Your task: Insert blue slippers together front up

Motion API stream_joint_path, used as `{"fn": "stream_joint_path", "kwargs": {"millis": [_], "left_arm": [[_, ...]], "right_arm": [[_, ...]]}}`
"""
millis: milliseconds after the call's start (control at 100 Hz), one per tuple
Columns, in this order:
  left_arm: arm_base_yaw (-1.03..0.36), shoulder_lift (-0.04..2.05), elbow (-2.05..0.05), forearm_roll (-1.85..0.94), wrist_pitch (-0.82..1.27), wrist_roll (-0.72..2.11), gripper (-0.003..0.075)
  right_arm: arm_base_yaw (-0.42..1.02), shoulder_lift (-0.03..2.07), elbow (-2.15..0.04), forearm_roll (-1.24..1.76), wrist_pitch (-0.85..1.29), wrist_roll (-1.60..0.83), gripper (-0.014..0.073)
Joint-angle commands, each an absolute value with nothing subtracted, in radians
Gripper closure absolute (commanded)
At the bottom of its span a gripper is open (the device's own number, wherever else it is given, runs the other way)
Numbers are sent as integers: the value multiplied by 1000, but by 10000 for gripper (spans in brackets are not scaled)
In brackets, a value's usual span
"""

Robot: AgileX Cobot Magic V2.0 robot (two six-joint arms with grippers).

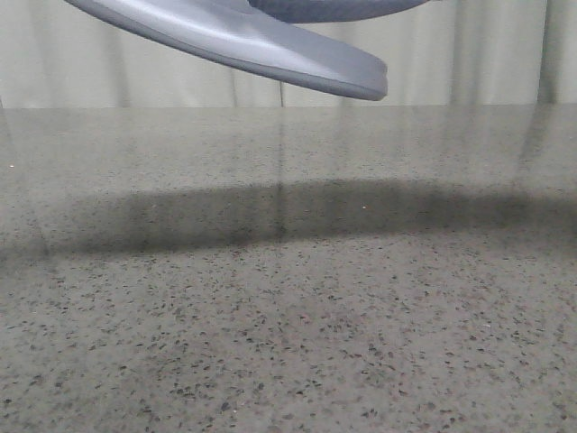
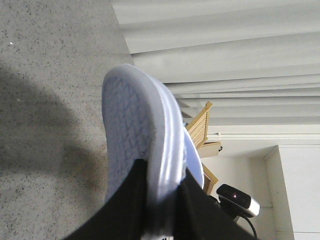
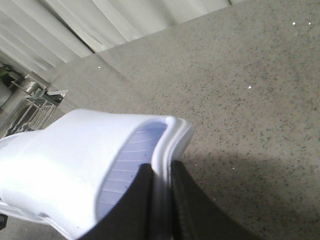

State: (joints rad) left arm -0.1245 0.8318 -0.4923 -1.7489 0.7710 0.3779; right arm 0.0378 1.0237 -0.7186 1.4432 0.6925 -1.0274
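Both blue slippers hang in the air above the table. In the front view one slipper (image 1: 243, 41) slants across the top edge, sole down, and part of the other slipper (image 1: 334, 9) shows above it. Neither gripper appears there. My left gripper (image 2: 162, 195) is shut on the edge of one slipper (image 2: 130, 120), whose patterned sole faces the camera. My right gripper (image 3: 161, 182) is shut on the raised rim of the second slipper (image 3: 75, 160). Its wide strap and ribbed footbed (image 3: 127, 165) are in sight.
A speckled grey stone table (image 1: 288, 316) spreads below, with the slippers' shadow (image 1: 297, 212) across it. Pale curtains (image 1: 469, 54) hang behind. A wooden chair (image 2: 200, 125) and a small camera (image 2: 237, 200) stand off the table. A wire rack (image 3: 35, 107) is beyond its far edge.
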Motion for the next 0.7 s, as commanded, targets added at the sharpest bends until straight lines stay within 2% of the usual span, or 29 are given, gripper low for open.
{"fn": "stream_joint_path", "kwargs": {"millis": [0, 120, 230, 410, 690], "left_arm": [[-142, 829, -529, -1854, 892, 369, 694], [-142, 829, -529, -1843, 864, 369, 694], [-142, 829, -529, -1822, 832, 369, 694], [-142, 829, -529, -1806, 805, 369, 694], [-142, 829, -529, -1795, 782, 369, 694]], "right_arm": [[47, 1014, -751, 1490, 740, -1090, 526], [47, 1012, -751, 1490, 740, -1092, 394], [47, 1012, -751, 1488, 740, -1100, 330], [47, 964, -751, 1470, 694, -1148, 312], [47, 789, -751, 1362, 445, -1187, 312]]}}
